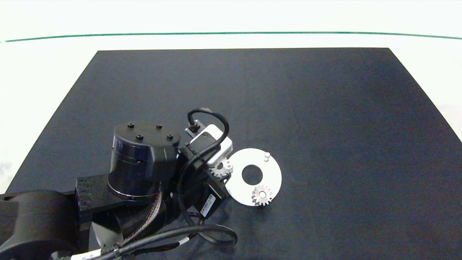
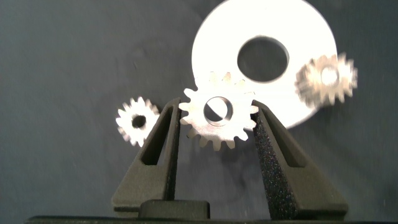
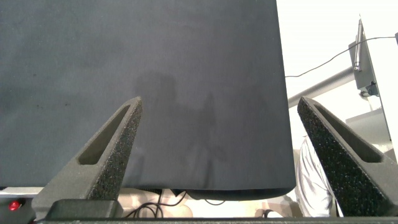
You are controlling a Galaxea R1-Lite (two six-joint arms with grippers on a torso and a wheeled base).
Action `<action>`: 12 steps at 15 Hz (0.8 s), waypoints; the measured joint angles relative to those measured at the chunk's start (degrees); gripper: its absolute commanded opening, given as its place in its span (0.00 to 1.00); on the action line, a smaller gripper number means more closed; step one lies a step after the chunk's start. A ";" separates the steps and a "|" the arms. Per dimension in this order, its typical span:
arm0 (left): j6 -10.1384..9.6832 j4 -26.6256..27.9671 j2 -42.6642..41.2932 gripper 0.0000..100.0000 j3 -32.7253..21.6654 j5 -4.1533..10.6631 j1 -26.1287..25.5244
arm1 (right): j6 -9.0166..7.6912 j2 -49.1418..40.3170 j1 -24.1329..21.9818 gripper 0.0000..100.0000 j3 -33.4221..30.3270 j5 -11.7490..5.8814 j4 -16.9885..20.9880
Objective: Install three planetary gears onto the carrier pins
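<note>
A dark mat [image 1: 252,101] covers the table, and a flat white disc [image 1: 272,180] with a large centre hole lies on it, a little below the middle of the head view. The left arm comes in from the lower left corner, and its gripper [image 2: 219,118] sits at the disc's left edge. In the left wrist view its two grey fingers [image 2: 158,146] are clenched on a small silvery gear [image 2: 219,117], gripping it by the teeth on both sides. A pale shape shows through that gear's centre hole, but whether this is a peg cannot be told. In the head view this held gear [image 1: 221,168] appears at the disc's left rim, partly hidden by the wrist. A second gear [image 1: 262,195] rests on the disc near its lower rim. A bare white peg [image 1: 266,156] stands upright near the disc's upper right rim. A third gear [image 2: 135,121] lies on the mat just beside the left finger, off the disc. The right gripper [image 3: 224,155] hangs over a bare part of the mat near its edge, fingers [image 3: 115,134] spread wide apart, grasping nothing.
</note>
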 measured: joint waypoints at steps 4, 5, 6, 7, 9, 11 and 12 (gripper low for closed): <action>0.01 -0.30 2.27 0.07 -1.68 0.06 -0.09 | -0.07 0.00 0.00 1.00 -0.11 -0.05 -0.05; -0.02 -0.39 3.04 0.07 -1.71 0.01 -0.11 | -0.07 0.00 -0.02 1.00 -0.15 -0.06 -0.05; -0.10 -0.67 3.82 0.07 -1.77 0.01 -0.11 | -0.09 -0.02 -0.02 1.00 -0.20 -0.09 -0.05; -0.11 -1.22 4.61 0.07 -1.90 0.00 -0.09 | -0.09 -0.09 -0.02 1.00 -0.20 -0.09 -0.02; -0.07 -1.82 5.74 0.07 -2.47 0.00 0.02 | -0.09 -0.22 0.00 1.00 -0.15 -0.09 0.04; -0.02 -1.73 6.46 0.07 -3.39 0.00 0.09 | -0.07 -0.28 0.00 1.00 -0.12 -0.11 0.06; 0.00 -1.74 6.81 0.07 -3.69 0.00 0.13 | -0.09 -0.35 0.02 1.00 -0.15 -0.09 0.04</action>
